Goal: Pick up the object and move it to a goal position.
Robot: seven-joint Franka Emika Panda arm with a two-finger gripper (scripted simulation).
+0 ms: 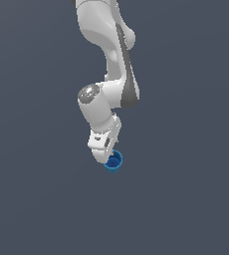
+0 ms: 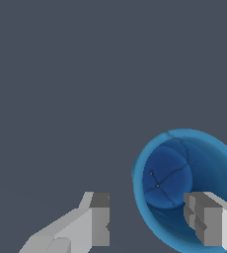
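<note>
The object, a small bright-blue cup [image 1: 115, 162], sits on the grey floor just below my white gripper [image 1: 105, 159], whose hand hides its side on the exterior view's left. In the wrist view the cup [image 2: 184, 170] is seen from above, with a lighter rim and a darker inside. My gripper [image 2: 151, 217] is open. One finger [image 2: 99, 220] stands outside the cup. The other finger [image 2: 207, 222] shows over the cup's opening, so the cup's near wall lies between the fingers. The cup is off-centre toward that second finger. I cannot tell whether a finger touches it.
The plain dark grey floor [image 1: 186, 199] spreads all around. The white arm [image 1: 114, 60] comes down from the top of the exterior view. No other object or goal marker shows.
</note>
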